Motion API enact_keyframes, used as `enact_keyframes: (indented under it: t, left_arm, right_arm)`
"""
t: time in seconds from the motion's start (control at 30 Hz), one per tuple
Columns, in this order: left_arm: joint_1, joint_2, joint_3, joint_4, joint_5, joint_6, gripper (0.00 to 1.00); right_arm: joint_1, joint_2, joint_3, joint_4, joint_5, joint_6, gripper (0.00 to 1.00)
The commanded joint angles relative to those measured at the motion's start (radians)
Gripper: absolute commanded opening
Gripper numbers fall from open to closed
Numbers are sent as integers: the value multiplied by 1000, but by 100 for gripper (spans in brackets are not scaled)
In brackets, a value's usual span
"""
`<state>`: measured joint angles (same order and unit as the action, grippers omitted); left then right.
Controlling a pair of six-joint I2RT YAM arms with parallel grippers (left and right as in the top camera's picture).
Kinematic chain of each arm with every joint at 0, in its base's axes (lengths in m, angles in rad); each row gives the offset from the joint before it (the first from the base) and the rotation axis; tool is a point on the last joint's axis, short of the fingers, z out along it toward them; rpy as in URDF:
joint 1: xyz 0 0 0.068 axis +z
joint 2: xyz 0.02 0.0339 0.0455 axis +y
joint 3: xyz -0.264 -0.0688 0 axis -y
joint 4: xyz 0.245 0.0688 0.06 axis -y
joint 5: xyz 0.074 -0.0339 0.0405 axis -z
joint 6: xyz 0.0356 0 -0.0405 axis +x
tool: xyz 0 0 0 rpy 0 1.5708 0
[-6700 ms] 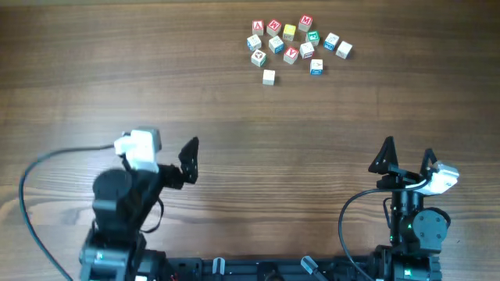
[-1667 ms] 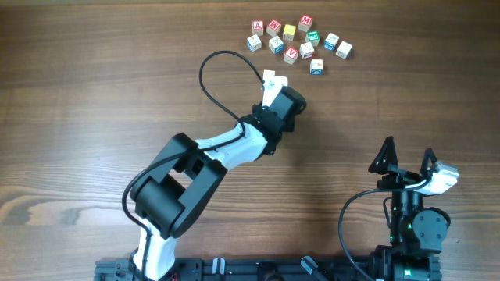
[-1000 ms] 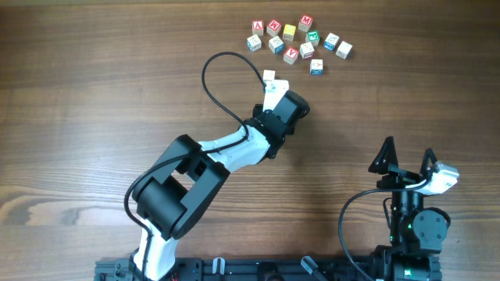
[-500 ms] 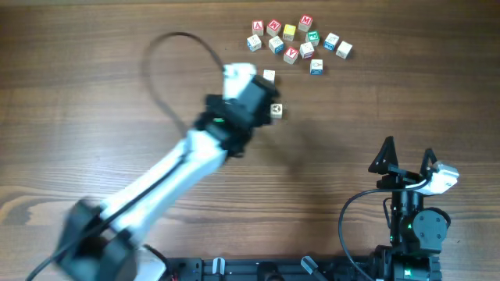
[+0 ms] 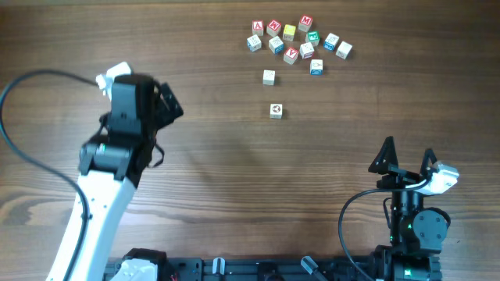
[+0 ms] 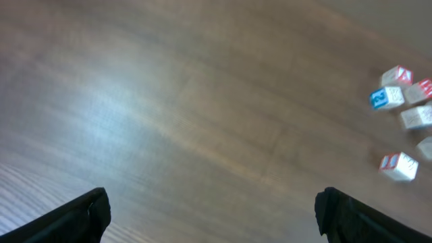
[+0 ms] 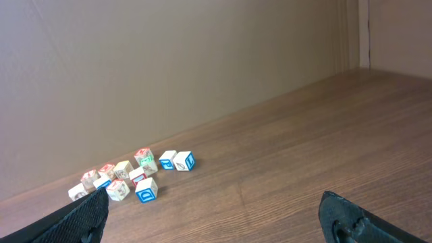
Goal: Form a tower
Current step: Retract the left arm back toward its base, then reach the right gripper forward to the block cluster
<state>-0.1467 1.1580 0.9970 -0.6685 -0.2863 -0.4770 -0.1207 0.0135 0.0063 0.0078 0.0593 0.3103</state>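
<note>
The left hand (image 5: 173,104) hangs released and empty at the left of the overhead view, well apart from every cube. The right hand (image 5: 408,153) is spread wide too, at lower right. No tower stands yet; the red V cube sits inside the cluster (image 5: 299,40) at upper centre-right. The lone cube (image 5: 276,110) on the bare desk (image 5: 117,47) is the tower's base; the next pick comes from the others. Come straight down, fingers square on opposite faces, clear of neighbours, and seat it flush on the base before letting go.
</note>
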Motion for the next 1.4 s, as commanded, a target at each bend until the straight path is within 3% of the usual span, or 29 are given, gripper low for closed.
enact_keyframes:
  t: [0.0, 0.2, 0.47, 0.77, 0.93, 1.13, 1.37]
  left_arm:
    - [52, -154, -136, 33, 84, -3, 100]
    - [166, -343, -229, -20, 148, -38, 100]
    - [288, -380, -247, -210, 144, -180, 100]
    - [333, -451, -247, -268, 164, -149, 100]
    - [333, -509, -247, -293, 166, -148, 100]
    - [333, -515, -247, -380, 166, -148, 100]
    - [333, -515, -247, -387, 166, -149, 100]
  right_arm:
    - [-4, -6, -1, 3, -13, 7, 100]
    - [-4, -6, -1, 3, -13, 7, 100]
    - [-4, -6, -1, 3, -20, 15, 100]
    - [-4, -6, -1, 45, -119, 344, 100]
    - [-4, 33, 4, 111, -249, 235, 100]
    - [-4, 287, 137, 111, -319, 145, 100]
    - [0, 804, 526, -16, -435, 33, 100]
